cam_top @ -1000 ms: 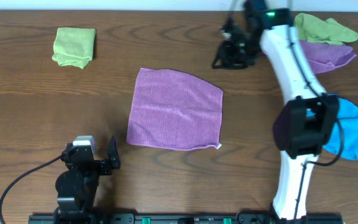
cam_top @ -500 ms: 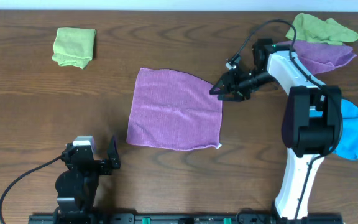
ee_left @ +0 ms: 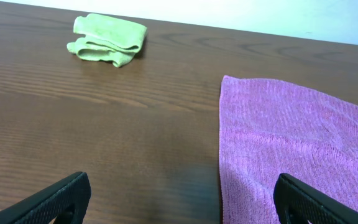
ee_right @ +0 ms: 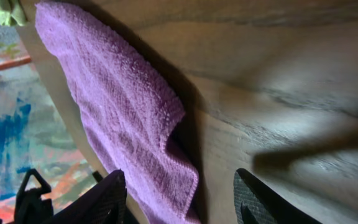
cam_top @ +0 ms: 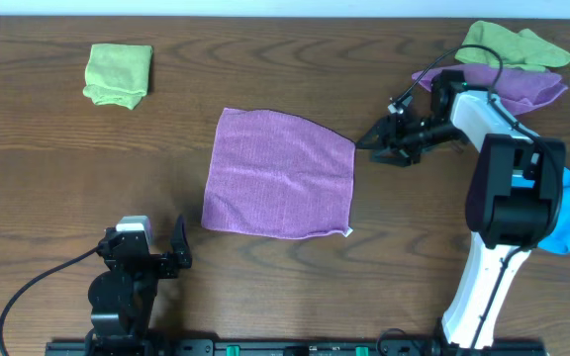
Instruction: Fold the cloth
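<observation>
Folding has not begun: the cloth (cam_top: 280, 176) lies flat and fully spread at the centre of the desk (cam_top: 47, 148), with its white tag (cam_top: 348, 233) at the near right corner. The right claw (cam_top: 369, 150) hovers just beside the far right corner, jaws parted and empty. The left claw (ee_left: 182, 204) sits wide open at the near desk edge, holding nothing. Lower the right claw onto that corner, pinch the single layer, lift it, and carry it across to the opposite edge. The right wrist view is tilted, so which purple cloth it shows is uncertain.
</observation>
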You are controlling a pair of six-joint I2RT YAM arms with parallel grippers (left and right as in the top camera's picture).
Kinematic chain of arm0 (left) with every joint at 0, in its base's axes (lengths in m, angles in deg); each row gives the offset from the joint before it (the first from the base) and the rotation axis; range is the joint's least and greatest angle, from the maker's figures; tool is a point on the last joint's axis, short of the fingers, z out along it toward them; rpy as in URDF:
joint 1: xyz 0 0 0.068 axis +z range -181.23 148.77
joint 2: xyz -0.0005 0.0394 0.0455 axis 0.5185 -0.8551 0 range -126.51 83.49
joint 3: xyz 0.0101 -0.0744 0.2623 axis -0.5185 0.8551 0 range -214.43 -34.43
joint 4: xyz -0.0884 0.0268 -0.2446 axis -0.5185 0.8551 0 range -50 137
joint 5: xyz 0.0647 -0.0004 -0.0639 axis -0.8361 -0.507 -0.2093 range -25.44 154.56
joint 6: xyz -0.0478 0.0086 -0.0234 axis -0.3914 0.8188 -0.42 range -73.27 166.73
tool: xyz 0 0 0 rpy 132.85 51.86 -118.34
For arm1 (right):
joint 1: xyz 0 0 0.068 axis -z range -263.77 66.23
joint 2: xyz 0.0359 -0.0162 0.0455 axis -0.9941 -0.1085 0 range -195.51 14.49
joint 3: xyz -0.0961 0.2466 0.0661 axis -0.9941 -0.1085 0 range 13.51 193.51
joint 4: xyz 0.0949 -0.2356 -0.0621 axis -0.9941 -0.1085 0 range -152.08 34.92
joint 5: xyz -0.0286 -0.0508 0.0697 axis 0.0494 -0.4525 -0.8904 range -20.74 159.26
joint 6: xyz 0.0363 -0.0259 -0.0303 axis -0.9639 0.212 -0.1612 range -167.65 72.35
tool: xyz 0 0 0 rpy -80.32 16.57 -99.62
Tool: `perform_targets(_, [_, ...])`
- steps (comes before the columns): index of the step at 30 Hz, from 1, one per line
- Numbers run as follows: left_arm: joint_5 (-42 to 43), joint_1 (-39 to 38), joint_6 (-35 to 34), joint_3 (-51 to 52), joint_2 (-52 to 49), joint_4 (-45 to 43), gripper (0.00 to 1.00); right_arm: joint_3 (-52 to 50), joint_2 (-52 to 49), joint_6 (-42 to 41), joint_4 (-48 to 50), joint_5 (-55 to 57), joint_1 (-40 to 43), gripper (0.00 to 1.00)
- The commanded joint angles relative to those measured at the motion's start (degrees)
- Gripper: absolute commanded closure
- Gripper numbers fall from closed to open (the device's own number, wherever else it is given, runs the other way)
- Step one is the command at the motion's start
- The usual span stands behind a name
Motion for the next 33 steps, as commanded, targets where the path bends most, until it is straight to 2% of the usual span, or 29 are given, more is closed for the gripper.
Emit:
perform_targets(1, [-1.01, 0.09, 1.01, 1.22, 0.33, 0.42, 0.05, -1.92, 0.7, -2.36, 1.97, -2.99, -0.66, 0.45])
perform_targets(5, [-1.01, 0.09, 1.01, 1.22, 0.33, 0.39, 0.04, -3.08, 0.7, -2.97, 4.26, -6.21, -1.01, 0.43])
perform_targets(21, [-1.01, 0.09, 1.01, 1.22, 0.33, 0.42, 0.04, -4.31, 0.66, -10.69, 10.64, -5.42, -5.49, 0.43])
perform_targets(28, [-1.01, 0.09, 1.01, 1.22, 0.33, 0.39, 0.05, -4.31, 0.66, -15.47, 25.99, -5.31, -5.49, 0.4])
perform_targets(33, [-1.01, 0.09, 1.01, 1.22, 0.33, 0.39, 0.04, -4.31, 0.66, -15.76, 35.15, -5.25, -5.6, 0.4])
